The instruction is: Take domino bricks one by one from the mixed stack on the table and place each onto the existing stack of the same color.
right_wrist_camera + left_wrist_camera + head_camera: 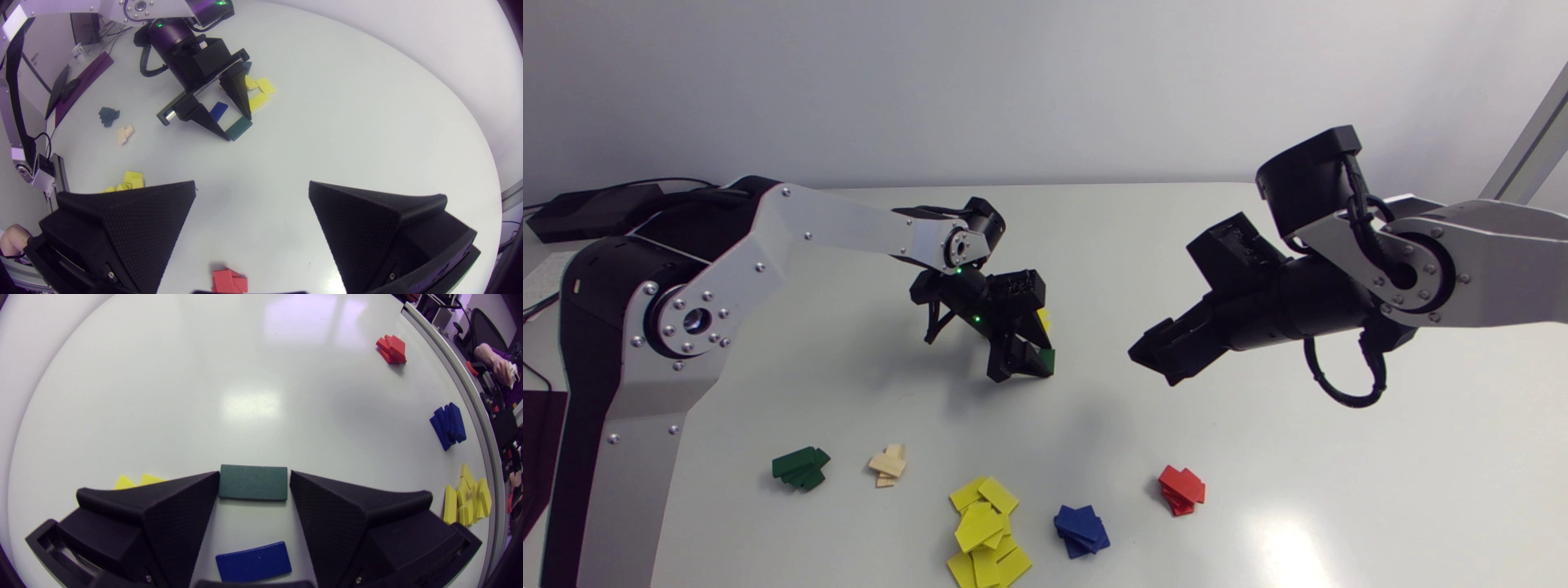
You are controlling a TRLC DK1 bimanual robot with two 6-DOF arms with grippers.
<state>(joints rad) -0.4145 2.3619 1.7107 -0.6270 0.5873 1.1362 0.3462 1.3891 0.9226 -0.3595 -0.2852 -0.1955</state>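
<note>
Between the tips of my left gripper [253, 478] sits the green brick [1046, 359]. Its long side runs across from one finger to the other. Both fingers are close to its short ends, but I am not pinching it yet. Under the gripper a blue brick [253, 561] lies on the table [163, 396], with yellow bricks [139, 481] just beside. The green stack [800, 468] lies well off to my left, so my left arm is nearer. I think I must carry the brick there. My right gripper [252, 185] hangs spread wide above the red stack [229, 281] and holds nothing.
</note>
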